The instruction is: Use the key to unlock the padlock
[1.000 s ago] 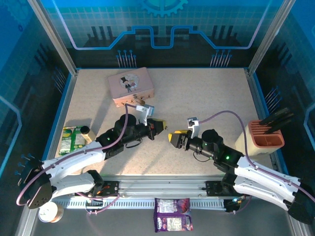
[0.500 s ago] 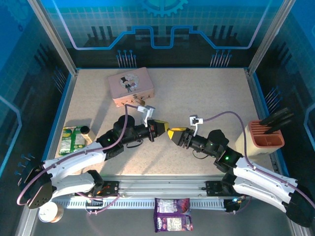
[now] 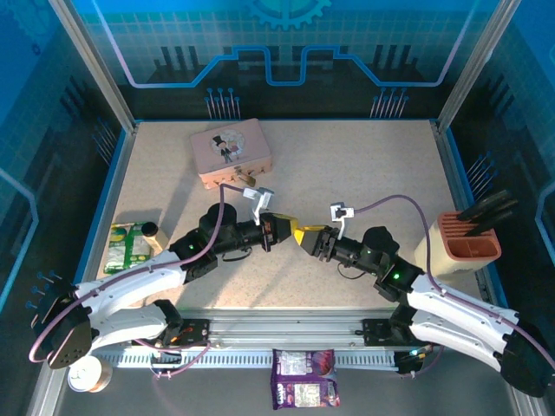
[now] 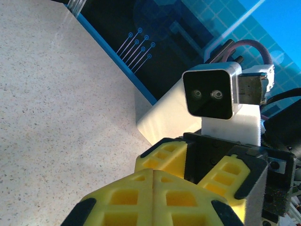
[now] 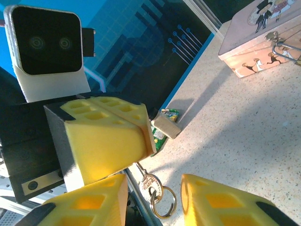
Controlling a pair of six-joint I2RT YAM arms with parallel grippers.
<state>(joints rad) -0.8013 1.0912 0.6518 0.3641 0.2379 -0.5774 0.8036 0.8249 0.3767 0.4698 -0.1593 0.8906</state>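
In the right wrist view my left gripper [image 5: 146, 132] is shut on the metal key, whose end pokes out past the yellow fingers. Below those fingers hangs the metal key [image 5: 151, 180] on a split ring [image 5: 165, 203]; where its shaft ends is hidden behind them. My right gripper [image 5: 154, 189] is open, one finger on each side of the key without touching it. From above, the left gripper [image 3: 284, 229] and right gripper [image 3: 305, 237] meet tip to tip at mid-table. The left wrist view has its own fingers [image 4: 153, 176] pressed together, facing the open right gripper [image 4: 195, 160].
A pink tin [image 3: 231, 152] with a cartoon figure lies at the back left. A green packet [image 3: 128, 247] and a small black cap [image 3: 149, 229] sit at the left edge. An orange holder [image 3: 468, 238] with dark tools stands at the right. A purple packet [image 3: 303, 390] lies in front of the arm bases.
My right gripper has risen slightly, staying close to the left gripper's tips. The left gripper has stayed almost where it was, still shut.
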